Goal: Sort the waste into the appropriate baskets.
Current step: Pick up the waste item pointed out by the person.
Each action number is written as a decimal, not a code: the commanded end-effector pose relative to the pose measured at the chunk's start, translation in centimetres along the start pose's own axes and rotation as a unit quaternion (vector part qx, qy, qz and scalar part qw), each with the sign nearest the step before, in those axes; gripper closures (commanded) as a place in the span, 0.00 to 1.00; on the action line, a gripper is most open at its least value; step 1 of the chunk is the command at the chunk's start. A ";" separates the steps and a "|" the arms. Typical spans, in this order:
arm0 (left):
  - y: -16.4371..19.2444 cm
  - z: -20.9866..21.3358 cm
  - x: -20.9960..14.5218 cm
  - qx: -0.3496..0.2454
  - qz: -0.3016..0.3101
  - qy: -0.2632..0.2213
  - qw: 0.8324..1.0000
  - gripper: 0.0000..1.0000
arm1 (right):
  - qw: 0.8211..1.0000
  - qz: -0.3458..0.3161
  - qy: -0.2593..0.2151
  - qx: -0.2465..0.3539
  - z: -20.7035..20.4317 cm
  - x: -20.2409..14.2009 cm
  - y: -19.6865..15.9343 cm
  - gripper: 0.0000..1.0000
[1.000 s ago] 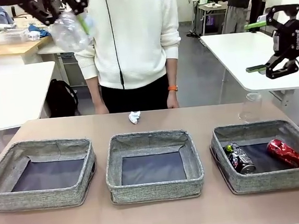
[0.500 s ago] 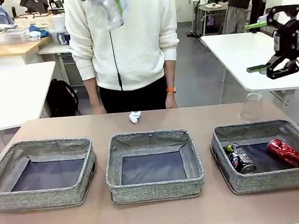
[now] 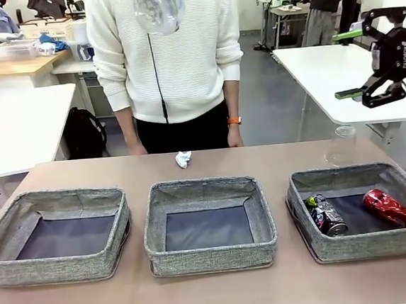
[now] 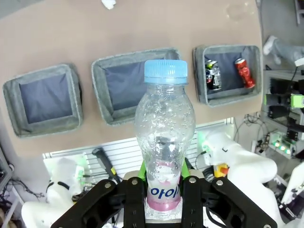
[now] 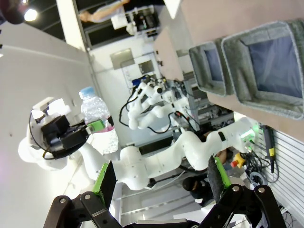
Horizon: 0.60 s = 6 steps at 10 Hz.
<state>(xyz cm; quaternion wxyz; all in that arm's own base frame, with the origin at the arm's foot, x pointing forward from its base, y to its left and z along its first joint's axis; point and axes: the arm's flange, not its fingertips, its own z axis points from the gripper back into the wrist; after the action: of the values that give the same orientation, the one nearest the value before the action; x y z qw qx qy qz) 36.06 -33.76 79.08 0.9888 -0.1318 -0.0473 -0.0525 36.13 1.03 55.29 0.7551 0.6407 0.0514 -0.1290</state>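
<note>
Left gripper [image 4: 164, 187]: clamped on the bottle [image 4: 165, 137] at its pink label [image 4: 164, 192] end, jaws narrow, a finger pressed to each side.
Bottle, front view: at the top edge [image 3: 155, 7], high over the table [image 3: 215, 293], in front of the person [image 3: 181, 68] at the far side.
Bottle, left wrist view: blue cap [image 4: 166, 71] points away from the wrist toward the table and overlaps the right part of the middle basket [image 4: 128, 85] (how high above it I cannot tell from here).
Right gripper [image 3: 348, 64]: raised at the right side, well apart from the baskets, jaws wide with nothing between the green pads; its own camera shows the same wide gap [image 5: 161, 178].
Left basket [image 3: 57, 268]: dark bottom bare.
Middle basket, front view [image 3: 212, 256]: dark bottom bare.
Right basket [image 3: 367, 244]: holds the dark can [image 3: 326, 214] at its left and the red can [image 3: 391, 206] at its right, both lying down, near each other but apart.
Paper wad [image 3: 183, 159]: on the table beyond the middle basket, just in front of the person.
Clear plastic [image 3: 341, 145]: on the table beyond the right basket, near the far right corner.
Person's hands: hanging at the table's far edge, touching no waste.
</note>
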 end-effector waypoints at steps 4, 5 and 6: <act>-0.4 -2.5 1.1 -0.012 0.004 0.019 1.000 0.77 | 1.000 -0.005 0.002 0.007 -0.1 0.0 0.5 0.00; -0.4 -2.5 1.1 -0.012 0.004 0.019 1.000 0.77 | 1.000 -0.005 0.002 0.007 -0.1 0.0 0.5 0.00; -0.4 -2.5 1.1 -0.012 0.004 0.019 1.000 0.77 | 1.000 -0.005 0.002 0.007 -0.1 0.0 0.5 0.00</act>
<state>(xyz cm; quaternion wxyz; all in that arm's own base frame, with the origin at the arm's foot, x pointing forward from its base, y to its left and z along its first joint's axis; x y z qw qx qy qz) 37.87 -35.66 76.26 0.9875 -0.1486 -0.0199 -0.0494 36.14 1.04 55.29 0.7552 0.6407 0.0514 -0.1290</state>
